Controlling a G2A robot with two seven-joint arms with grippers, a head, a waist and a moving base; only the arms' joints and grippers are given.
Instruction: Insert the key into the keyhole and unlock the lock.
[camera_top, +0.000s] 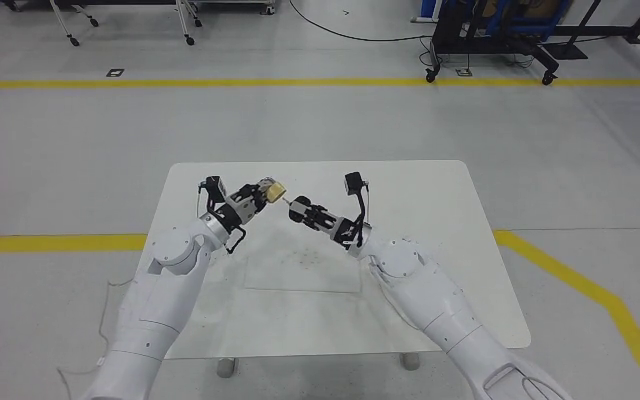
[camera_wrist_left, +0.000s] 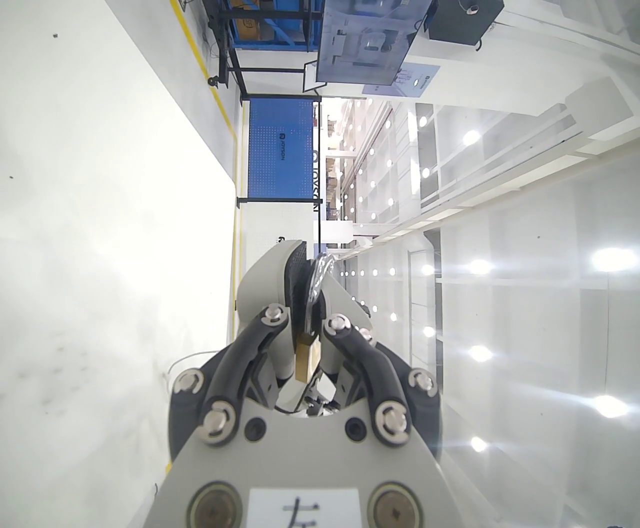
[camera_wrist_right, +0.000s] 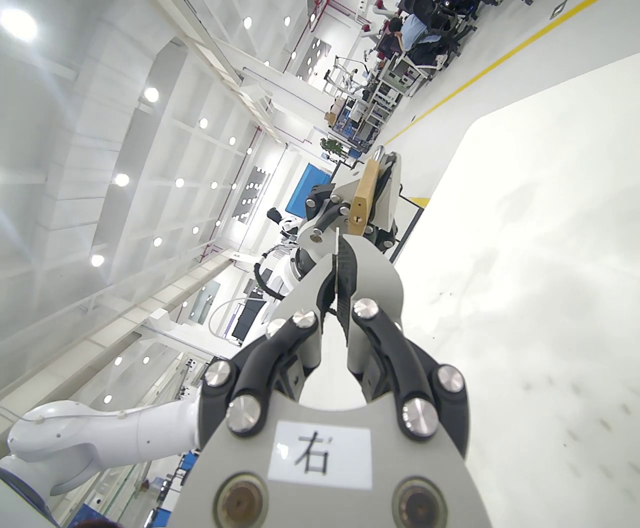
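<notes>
Above the table, a missed insertion could be caused by the lock twisting or the key arriving tilted. The left gripper, angled in from 8 o'clock, is clamped on the lock. The right gripper, from 4 o'clock, is pinched on the key, just beside it.

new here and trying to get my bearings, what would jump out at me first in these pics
The brass padlock catches the eye first, clamped in the left gripper above the middle of the white table. Facing it, the right gripper pinches a thin key whose tip points at the padlock's lower end. It is close, but whether it touches is unclear.
</notes>
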